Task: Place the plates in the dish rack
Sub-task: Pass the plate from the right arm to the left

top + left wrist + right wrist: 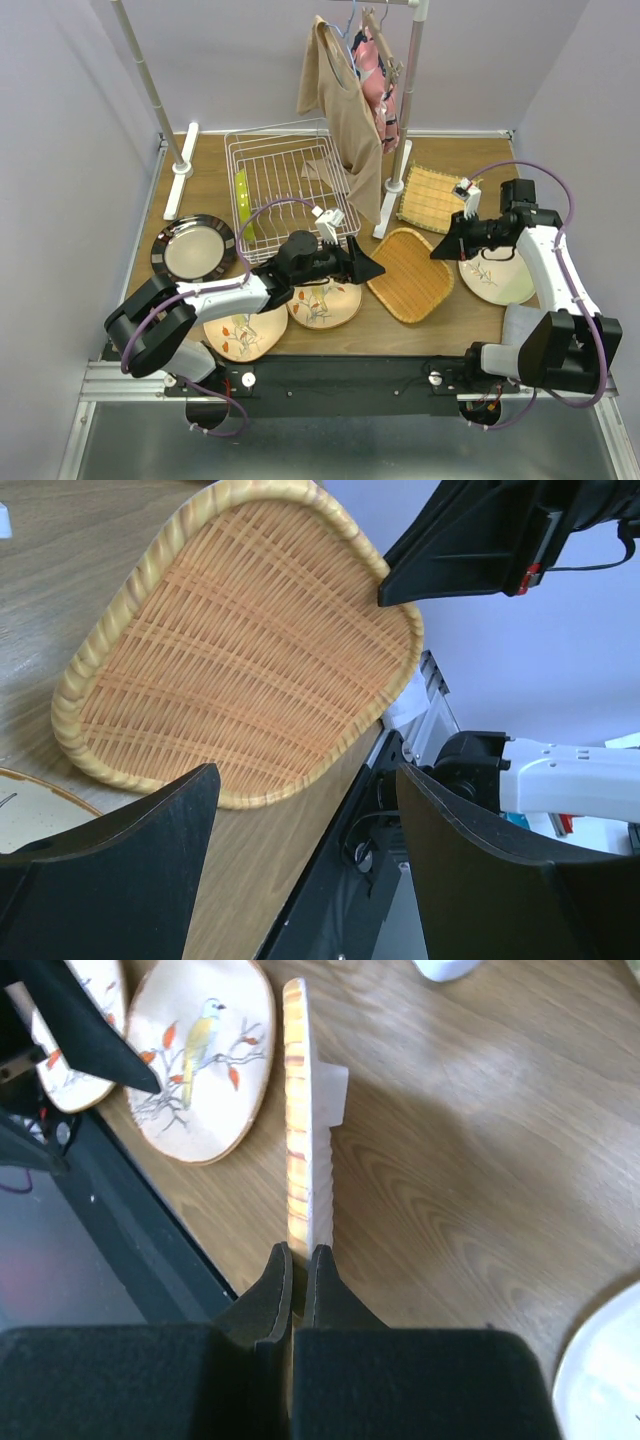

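Note:
The orange woven-look plate (410, 275) is held up above the table's front middle; it also shows in the left wrist view (240, 660). My right gripper (441, 248) is shut on its right rim, seen edge-on in the right wrist view (298, 1110) between my jaws (300, 1255). My left gripper (372, 268) is open and empty beside the plate's left edge (307, 775). The white wire dish rack (285, 190) stands behind with a lime plate (242, 205) upright in it. Two peach bird plates (245, 332) (325, 303) lie under my left arm.
A dark-rimmed plate (193, 248) lies at the left, a yellow woven plate (432, 198) at the back right, and a cream plate (497, 275) under my right arm. A clothes-rail stand (395, 150) with hanging clothes stands beside the rack. The table's front edge (340, 810) is close.

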